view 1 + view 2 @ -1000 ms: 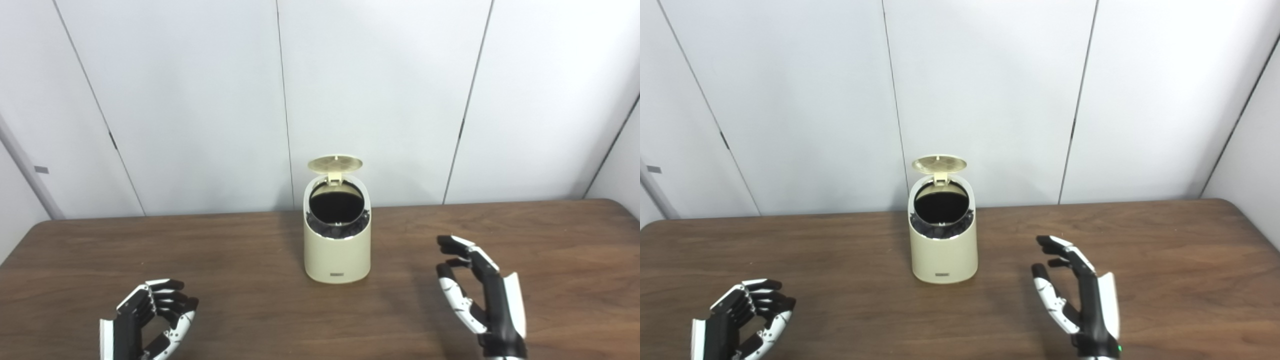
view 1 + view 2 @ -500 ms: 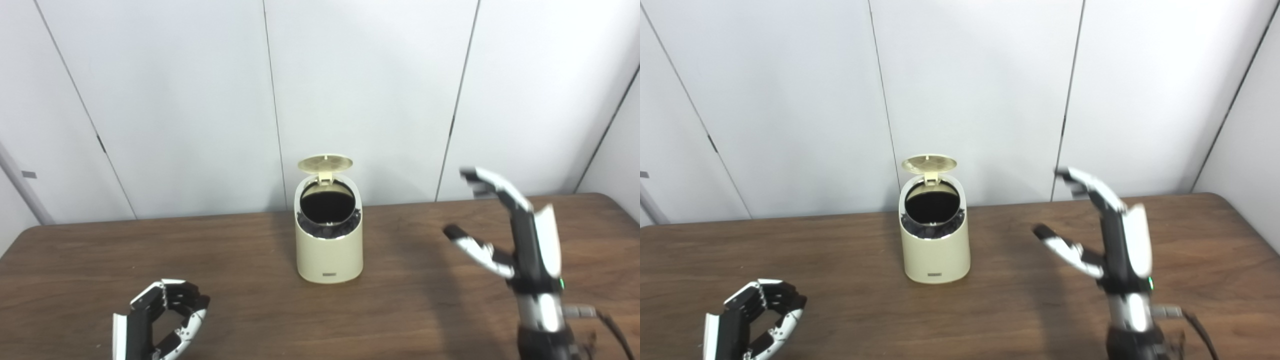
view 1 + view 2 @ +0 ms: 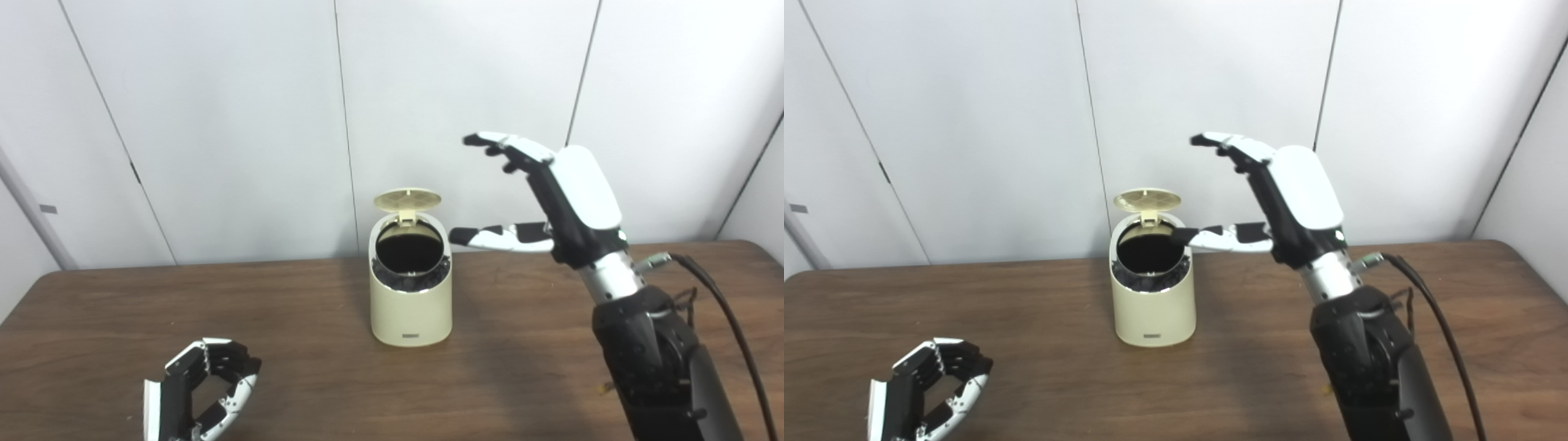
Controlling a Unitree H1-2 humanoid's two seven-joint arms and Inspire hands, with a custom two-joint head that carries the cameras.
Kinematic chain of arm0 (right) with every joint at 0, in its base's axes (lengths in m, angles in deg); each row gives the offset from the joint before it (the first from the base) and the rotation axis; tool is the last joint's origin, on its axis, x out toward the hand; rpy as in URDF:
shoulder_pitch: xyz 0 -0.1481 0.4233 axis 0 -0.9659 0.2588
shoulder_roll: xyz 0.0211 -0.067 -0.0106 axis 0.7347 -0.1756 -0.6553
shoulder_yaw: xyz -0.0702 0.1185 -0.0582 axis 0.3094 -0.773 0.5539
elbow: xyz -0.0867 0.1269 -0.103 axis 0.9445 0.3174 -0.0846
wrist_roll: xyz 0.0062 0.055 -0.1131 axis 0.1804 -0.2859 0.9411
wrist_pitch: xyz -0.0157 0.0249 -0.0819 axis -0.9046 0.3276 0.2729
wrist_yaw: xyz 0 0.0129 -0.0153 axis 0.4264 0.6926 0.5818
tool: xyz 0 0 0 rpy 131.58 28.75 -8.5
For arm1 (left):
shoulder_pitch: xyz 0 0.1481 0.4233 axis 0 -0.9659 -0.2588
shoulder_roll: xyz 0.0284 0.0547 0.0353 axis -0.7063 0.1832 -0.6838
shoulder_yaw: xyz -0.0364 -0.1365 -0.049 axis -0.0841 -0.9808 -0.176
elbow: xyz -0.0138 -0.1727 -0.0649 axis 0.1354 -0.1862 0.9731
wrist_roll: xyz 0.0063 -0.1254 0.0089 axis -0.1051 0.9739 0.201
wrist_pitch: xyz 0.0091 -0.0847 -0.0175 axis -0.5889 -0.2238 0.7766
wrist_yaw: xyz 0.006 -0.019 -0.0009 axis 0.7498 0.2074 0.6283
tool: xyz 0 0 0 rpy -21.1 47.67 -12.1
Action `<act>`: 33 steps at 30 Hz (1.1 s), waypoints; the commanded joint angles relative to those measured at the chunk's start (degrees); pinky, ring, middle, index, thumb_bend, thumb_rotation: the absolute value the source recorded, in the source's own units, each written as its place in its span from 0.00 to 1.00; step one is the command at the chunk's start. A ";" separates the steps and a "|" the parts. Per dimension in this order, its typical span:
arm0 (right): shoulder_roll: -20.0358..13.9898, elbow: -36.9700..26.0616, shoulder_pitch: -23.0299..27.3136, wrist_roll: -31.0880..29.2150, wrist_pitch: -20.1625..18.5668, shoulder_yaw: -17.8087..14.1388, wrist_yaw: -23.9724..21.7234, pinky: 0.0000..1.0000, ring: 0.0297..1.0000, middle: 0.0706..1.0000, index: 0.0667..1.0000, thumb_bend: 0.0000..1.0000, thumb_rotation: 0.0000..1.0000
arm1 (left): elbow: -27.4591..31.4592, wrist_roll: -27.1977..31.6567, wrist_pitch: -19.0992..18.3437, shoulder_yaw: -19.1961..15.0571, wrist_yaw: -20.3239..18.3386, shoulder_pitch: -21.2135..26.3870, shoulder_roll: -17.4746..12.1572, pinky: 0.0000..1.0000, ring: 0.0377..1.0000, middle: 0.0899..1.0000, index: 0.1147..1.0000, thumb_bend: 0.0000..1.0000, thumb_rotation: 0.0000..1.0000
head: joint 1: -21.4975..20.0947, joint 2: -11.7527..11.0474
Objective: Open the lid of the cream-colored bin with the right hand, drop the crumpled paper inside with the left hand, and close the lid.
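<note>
The cream-colored bin (image 3: 410,309) stands in the middle of the brown table (image 3: 282,306). Its round lid (image 3: 407,198) is tipped up at the back, and the dark opening faces me. My right hand (image 3: 551,196) is raised just right of the bin and is open. Its fingers reach left above lid height, and its thumb points at the bin's rim without touching it. My left hand (image 3: 202,392) rests low at the front left with its fingers curled in against the thumb, and nothing shows inside it. No crumpled paper is visible in either view.
White wall panels (image 3: 459,92) stand close behind the table's far edge. A black cable (image 3: 723,300) trails from my right forearm over the right part of the table.
My right hand has swung up and left to beside the bin's open lid. The left hand stays curled. The bin's lid stays up.
</note>
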 commanded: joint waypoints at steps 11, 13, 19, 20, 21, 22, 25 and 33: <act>-1.94 4.84 10.08 6.76 -5.02 6.14 -11.92 0.65 0.80 0.81 0.81 0.89 0.70 | -0.06 -1.27 1.62 0.51 0.06 -0.94 0.65 0.37 0.42 0.44 0.42 0.48 0.06 | 0.67 -0.37; -2.10 5.17 10.88 8.10 -6.25 7.01 -14.29 0.70 0.82 0.82 0.82 0.88 0.73 | 0.05 -0.89 1.68 0.60 -0.13 -1.02 0.69 0.36 0.42 0.44 0.42 0.48 0.06 | 0.76 -0.47; -2.79 8.94 12.98 10.35 -6.12 8.83 -15.47 0.72 0.82 0.82 0.81 0.88 0.76 | 0.37 -0.95 1.60 0.65 -0.09 -1.26 1.07 0.36 0.42 0.44 0.42 0.48 0.06 | 1.01 -0.76; -2.87 9.78 13.28 10.42 -5.79 9.05 -15.14 0.72 0.82 0.82 0.81 0.88 0.76 | 0.29 -0.64 1.73 0.64 -0.16 -1.28 1.08 0.36 0.42 0.44 0.42 0.48 0.06 | 1.01 -0.76; -2.93 10.56 13.66 10.72 -5.69 9.36 -15.12 0.71 0.81 0.82 0.80 0.89 0.76 | 0.19 -0.41 1.96 0.65 -0.25 -1.29 1.06 0.37 0.42 0.44 0.42 0.48 0.06 | 0.97 -0.80; -2.93 11.13 13.95 10.98 -5.69 9.59 -15.18 0.71 0.81 0.82 0.80 0.89 0.76 | 0.05 -0.26 2.29 0.67 -0.30 -1.28 1.02 0.37 0.42 0.44 0.42 0.48 0.06 | 1.05 -0.87; -2.93 12.85 15.04 11.91 -6.48 10.35 -16.49 0.74 0.84 0.84 0.82 0.88 0.78 | -0.05 -0.42 2.59 0.65 -0.28 -1.34 0.97 0.37 0.41 0.43 0.42 0.49 0.06 | 1.07 -0.80; -2.68 15.89 16.74 11.73 -6.97 10.80 -16.40 0.77 0.84 0.84 0.82 0.90 0.81 | 0.52 -1.07 1.94 0.76 -0.22 -1.48 1.22 0.36 0.41 0.43 0.42 0.48 0.06 | 1.05 -0.51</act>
